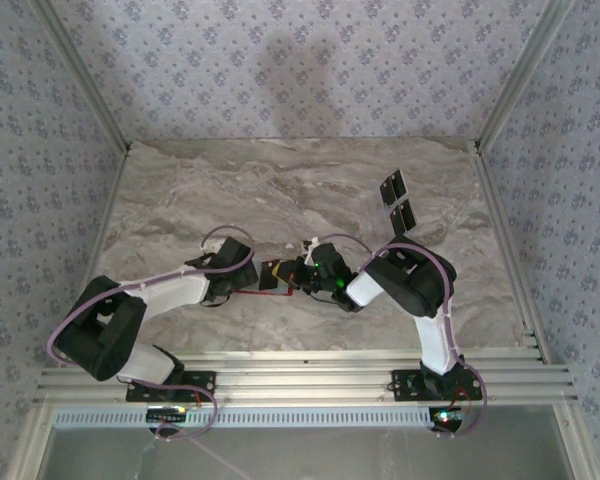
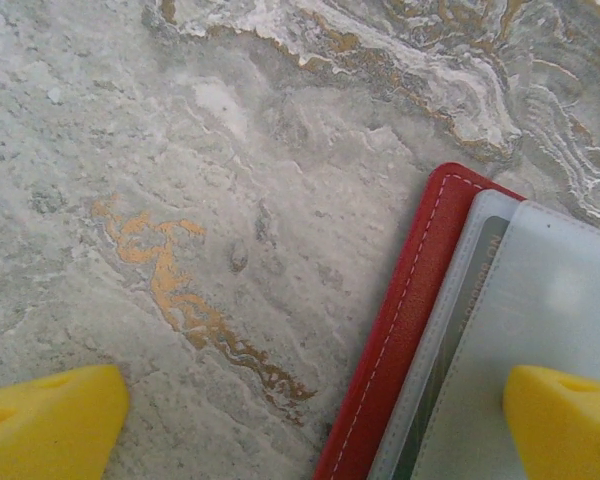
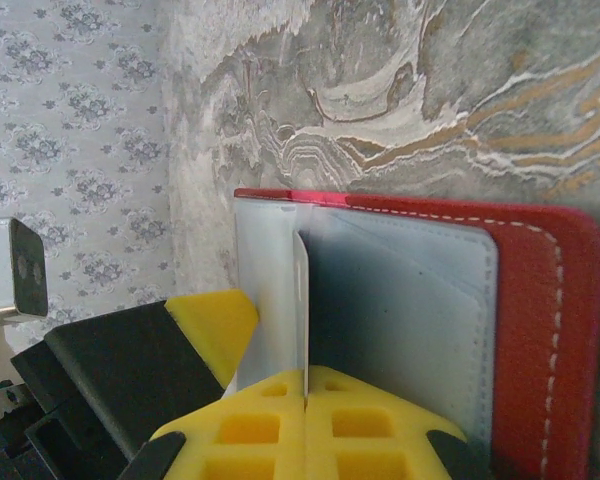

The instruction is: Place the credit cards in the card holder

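We count one red wallet (image 1: 277, 276), lying open between two grippers. The left gripper (image 2: 308, 425) gapes wide over its edge. The right gripper (image 3: 305, 415) pinches a thin card (image 3: 302, 300) above its pockets. Two black cards (image 1: 392, 187) lie well beyond it on the marbled table (image 1: 180, 190), with patterned wallpaper (image 1: 280, 60) behind.

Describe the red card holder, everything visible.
The card holder is a small red wallet, leather-like, with white stitching along its rounded edge. It lies open and flat on the marble-look table, grey translucent inner pockets facing up. The right end effector is shut on a thin light leaf standing edge-on between its pockets; pocket leaf or card, I cannot tell. One finger of the open left end effector hangs over a pocket.
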Motion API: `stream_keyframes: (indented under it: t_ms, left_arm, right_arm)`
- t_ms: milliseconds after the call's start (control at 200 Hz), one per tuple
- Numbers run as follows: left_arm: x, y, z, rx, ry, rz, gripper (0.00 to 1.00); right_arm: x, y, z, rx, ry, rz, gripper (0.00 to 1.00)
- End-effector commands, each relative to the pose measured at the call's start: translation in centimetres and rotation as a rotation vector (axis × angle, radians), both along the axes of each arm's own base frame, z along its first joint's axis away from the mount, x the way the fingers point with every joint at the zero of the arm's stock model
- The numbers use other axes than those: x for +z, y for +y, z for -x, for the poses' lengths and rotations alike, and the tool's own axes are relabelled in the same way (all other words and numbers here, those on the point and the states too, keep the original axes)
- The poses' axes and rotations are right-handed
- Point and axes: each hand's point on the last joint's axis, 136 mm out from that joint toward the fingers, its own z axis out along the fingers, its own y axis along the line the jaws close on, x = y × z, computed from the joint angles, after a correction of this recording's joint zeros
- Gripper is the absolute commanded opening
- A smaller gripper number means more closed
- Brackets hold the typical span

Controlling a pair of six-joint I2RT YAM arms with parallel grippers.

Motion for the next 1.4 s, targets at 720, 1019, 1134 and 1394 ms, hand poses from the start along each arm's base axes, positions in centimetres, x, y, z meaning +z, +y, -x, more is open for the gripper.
stream_keyframes:
  t_ms: [720, 1019, 1134, 1394]
  left_arm:
    - [-3.3, 4.3, 4.7, 0.04, 0.194, -0.171, 0.97]
    - [-3.4, 4.3, 4.9, 0.038, 0.198, -0.17, 0.97]
    - [-3.4, 4.3, 4.9, 0.038, 0.199, -0.169, 0.97]
    - [-3.3, 4.2, 4.8, 0.04, 0.195, -0.165, 0.97]
  right_arm:
    - [-4.2, -1.1, -0.1, -0.035, 0.087, 0.103, 0.0]
    - [-4.5, -0.8, -0.5, -0.038, 0.088, 0.104, 0.0]
    - [-4.6, -0.3, -0.4, -0.023, 0.093, 0.103, 0.0]
    - [-4.7, -1.0, 0.2, -0.025, 0.099, 0.115, 0.04]
